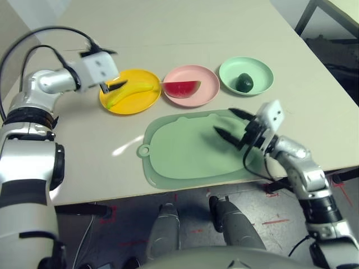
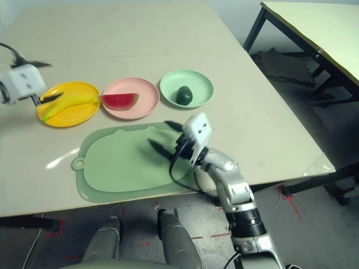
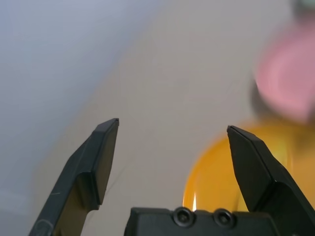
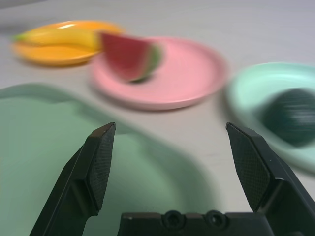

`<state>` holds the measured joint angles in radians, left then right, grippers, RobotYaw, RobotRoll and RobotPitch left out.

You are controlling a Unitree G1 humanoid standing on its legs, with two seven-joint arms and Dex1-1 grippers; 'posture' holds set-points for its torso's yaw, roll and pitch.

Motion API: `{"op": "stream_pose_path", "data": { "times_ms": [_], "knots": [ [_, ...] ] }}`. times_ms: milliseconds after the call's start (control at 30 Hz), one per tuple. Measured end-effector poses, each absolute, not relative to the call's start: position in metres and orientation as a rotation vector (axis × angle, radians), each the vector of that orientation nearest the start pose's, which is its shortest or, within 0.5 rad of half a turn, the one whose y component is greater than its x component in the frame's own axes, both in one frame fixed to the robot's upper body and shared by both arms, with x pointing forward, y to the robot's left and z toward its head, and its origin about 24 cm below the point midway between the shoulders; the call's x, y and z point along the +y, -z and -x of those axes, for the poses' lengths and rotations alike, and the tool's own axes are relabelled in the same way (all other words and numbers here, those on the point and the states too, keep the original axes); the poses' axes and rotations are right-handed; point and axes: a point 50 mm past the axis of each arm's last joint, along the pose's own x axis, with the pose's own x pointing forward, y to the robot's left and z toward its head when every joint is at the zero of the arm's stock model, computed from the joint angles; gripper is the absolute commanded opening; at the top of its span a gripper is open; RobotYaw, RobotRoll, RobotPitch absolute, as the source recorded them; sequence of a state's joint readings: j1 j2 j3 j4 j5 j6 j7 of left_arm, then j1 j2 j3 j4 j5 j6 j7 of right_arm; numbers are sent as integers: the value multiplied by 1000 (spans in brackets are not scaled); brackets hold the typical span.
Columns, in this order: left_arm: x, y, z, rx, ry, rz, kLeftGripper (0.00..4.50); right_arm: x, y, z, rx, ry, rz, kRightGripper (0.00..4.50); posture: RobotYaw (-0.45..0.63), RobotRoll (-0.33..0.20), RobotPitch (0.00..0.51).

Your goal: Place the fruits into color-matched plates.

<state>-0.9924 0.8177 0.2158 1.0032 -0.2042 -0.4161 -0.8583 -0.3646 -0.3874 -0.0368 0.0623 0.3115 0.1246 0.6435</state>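
Toy fruits, a curved yellow banana [image 1: 129, 93], red watermelon wedge [image 1: 181, 88] and apparently dark-green avocado [image 1: 244, 83], rest on color-matched round plates; both grippers are open and empty.

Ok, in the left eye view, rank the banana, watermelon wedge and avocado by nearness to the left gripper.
1. Banana: on the yellow plate, beside the left gripper.
2. Watermelon wedge: middle, pink plate.
3. Avocado: robot's right, mint plate.
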Motion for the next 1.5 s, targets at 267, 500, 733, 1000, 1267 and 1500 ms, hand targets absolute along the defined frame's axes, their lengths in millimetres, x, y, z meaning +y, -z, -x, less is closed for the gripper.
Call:
{"op": "stream_pose_path", "data": {
  "times_ms": [267, 500, 733, 1000, 1267, 1500],
  "knots": [
    [339, -180, -255, -358, 48, -27, 4469, -240, -133, -335, -144, -347, 107, 4500, 67, 0, 220],
    [325, -137, -217, -208, -103, -1, 4469, -275, -125, -335, -130, -265, 147, 4500, 78, 0, 229],
    [325, -122, -211, -98, -114, -112, 4469, -315, -122, -314, -159, -161, 164, 4500, 71, 0, 233],
    [327, -121, -215, -80, -89, -161, 4469, -322, -116, -301, -164, -166, 133, 4500, 45, 0, 233],
    [330, -129, -218, -86, -84, -202, 4469, -309, -120, -309, -198, -212, 102, 4500, 46, 0, 233],
    [337, -135, -216, -83, -94, -229, 4469, -287, -123, -318, -227, -242, 89, 4500, 37, 0, 234]
  ]
}}
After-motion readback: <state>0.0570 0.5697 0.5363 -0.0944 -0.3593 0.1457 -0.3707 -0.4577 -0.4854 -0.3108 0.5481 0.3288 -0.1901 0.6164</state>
